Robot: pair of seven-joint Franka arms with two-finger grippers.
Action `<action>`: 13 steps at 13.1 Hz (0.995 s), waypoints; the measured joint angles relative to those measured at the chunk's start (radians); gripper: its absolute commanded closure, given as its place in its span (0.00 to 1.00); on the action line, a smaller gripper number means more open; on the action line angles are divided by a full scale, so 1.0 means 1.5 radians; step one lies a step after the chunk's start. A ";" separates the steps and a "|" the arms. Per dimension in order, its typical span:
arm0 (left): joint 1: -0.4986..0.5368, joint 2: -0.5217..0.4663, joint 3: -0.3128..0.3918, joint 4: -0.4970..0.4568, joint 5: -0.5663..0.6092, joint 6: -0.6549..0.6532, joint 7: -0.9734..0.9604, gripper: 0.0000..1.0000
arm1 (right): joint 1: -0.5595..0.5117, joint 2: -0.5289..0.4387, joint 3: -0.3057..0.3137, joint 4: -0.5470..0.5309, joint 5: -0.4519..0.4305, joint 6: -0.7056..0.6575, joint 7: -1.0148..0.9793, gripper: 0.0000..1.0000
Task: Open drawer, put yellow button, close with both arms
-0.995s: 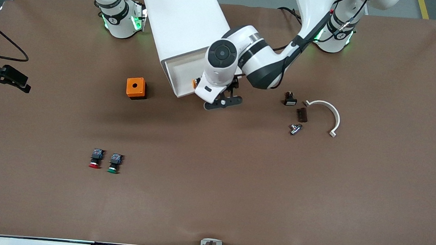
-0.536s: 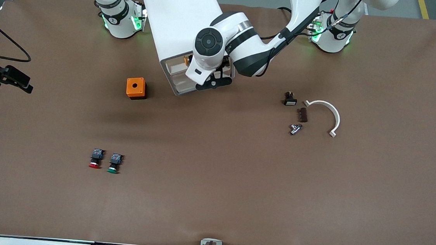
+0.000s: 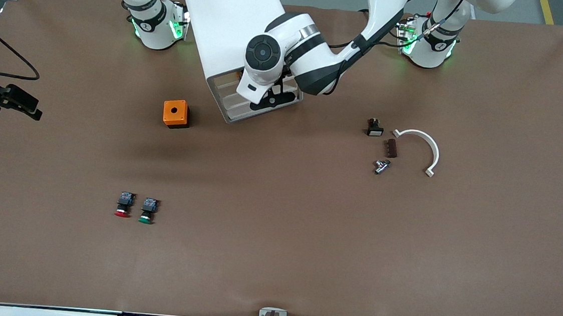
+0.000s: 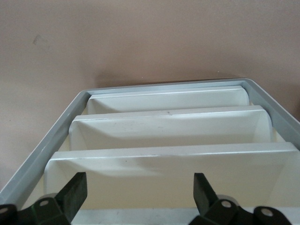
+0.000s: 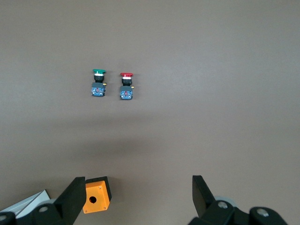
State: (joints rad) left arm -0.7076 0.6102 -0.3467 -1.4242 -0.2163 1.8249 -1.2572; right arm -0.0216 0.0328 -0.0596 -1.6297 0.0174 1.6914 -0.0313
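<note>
Drawer (image 4: 159,161), a smooth pale beige plastic front topping the boxy white cabinet (image 3: 232,21). Left gripper (image 4: 140,197) spreads wide against it, grasping nothing. Right gripper (image 5: 136,199) waits wide, empty, over the table

Left gripper (image 3: 272,98) at the cabinet (image 3: 235,39) front, jaws spread; red-capped button (image 3: 123,205) beside green-capped button (image 3: 148,211)

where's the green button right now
In the front view the green button sits on the table toward the right arm's end, beside the red button and nearer the camera than the orange box.
</note>
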 measured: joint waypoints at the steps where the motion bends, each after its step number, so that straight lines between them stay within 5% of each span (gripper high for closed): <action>1: 0.004 0.000 0.001 0.000 -0.005 -0.002 0.000 0.00 | 0.000 0.000 0.000 0.000 0.000 0.000 0.000 0.00; 6: 0.152 -0.029 0.006 0.014 0.064 -0.017 0.005 0.00 | 0.000 0.000 0.003 0.000 0.000 -0.001 0.000 0.00; 9: 0.253 -0.074 0.006 0.020 0.147 -0.037 0.012 0.00 | 0.000 0.000 0.004 -0.001 0.000 -0.001 0.000 0.00; 13: 0.360 -0.151 0.007 0.023 0.164 -0.074 0.097 0.00 | 0.000 0.000 0.007 0.000 0.000 0.000 0.000 0.00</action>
State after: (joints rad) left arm -0.1681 0.3844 -0.3369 -1.3891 0.0292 1.7134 -1.1112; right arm -0.0215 0.0329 -0.0498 -1.6304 0.0174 1.6921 -0.0312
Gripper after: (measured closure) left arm 0.000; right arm 0.000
